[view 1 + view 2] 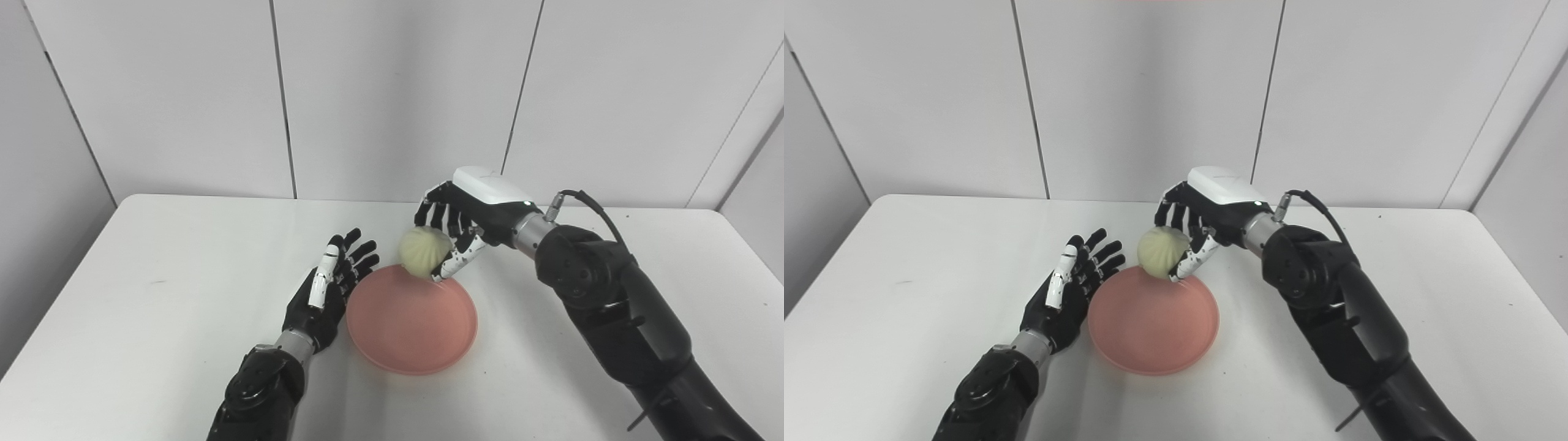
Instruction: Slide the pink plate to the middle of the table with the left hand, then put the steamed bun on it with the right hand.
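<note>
Pink plate (411,324) lies just below and toward the robot from the right hand (456,226), which grips the steamed bun (424,252) over the far rim, while the left hand (327,291), fingers spread and empty, rests beside the plate's left edge.

1. One round pink plate (411,327), shallow and smooth.
2. One pale cream steamed bun (424,251), round with pleated folds.
3. One white rectangular table (153,294).
4. Two black-and-white robot hands: a left hand (327,288) and a right hand (459,223).
</note>
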